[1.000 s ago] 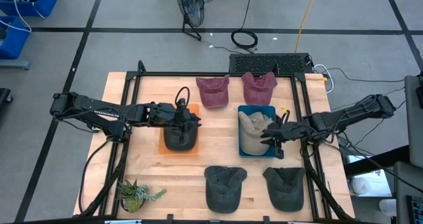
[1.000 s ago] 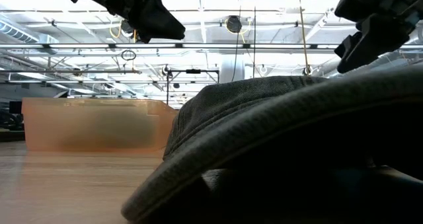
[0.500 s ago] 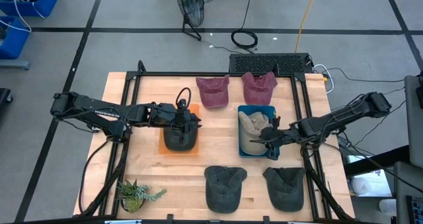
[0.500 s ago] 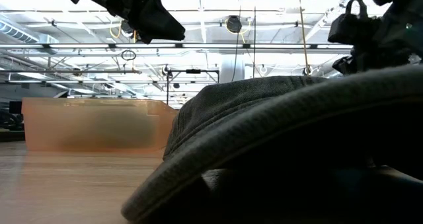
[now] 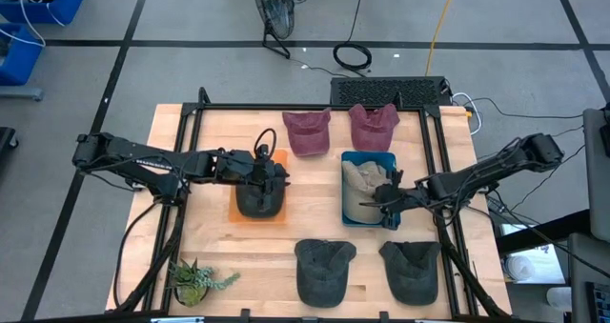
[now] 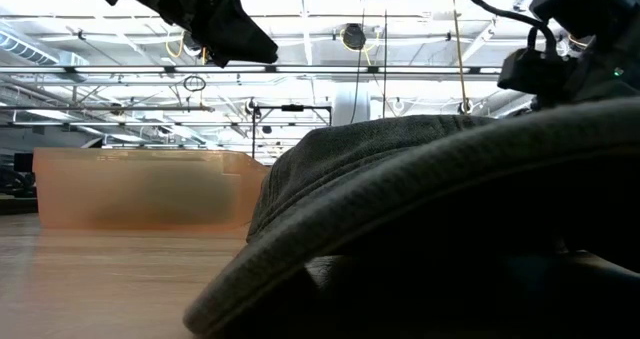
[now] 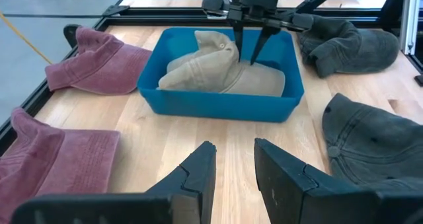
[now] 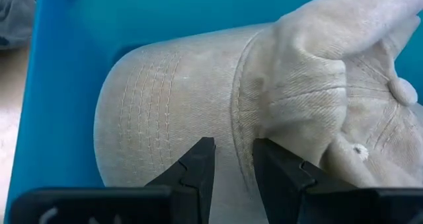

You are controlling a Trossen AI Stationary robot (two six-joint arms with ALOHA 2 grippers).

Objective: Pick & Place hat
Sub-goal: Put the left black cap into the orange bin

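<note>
The right gripper (image 5: 384,201) is seen lowered into the blue bin (image 5: 349,161), directly over the tan hat (image 5: 362,185) that lies inside it. Its fingers (image 8: 197,168) are parted by a narrow gap and nothing is clamped between them; the fingertips stand just above the hat's brim and crown, and from the left wrist view they are seen pointing down at the hat's far side (image 7: 253,49), though contact cannot be confirmed. The left gripper (image 5: 268,175) is held above the orange tray (image 5: 279,158), with a dark grey hat (image 5: 259,199) lying on that tray just below it; its fingers (image 7: 198,174) are likewise slightly apart and empty. Beyond the right gripper, towards the far edge of the table (image 5: 214,247), two maroon hats (image 5: 307,132) (image 5: 373,126) are laid side by side. Nearer than both grippers, two more dark hats (image 5: 322,271) (image 5: 412,269) are set along the near edge, and a small potted plant (image 5: 195,281) is placed at the corner near the left arm.
</note>
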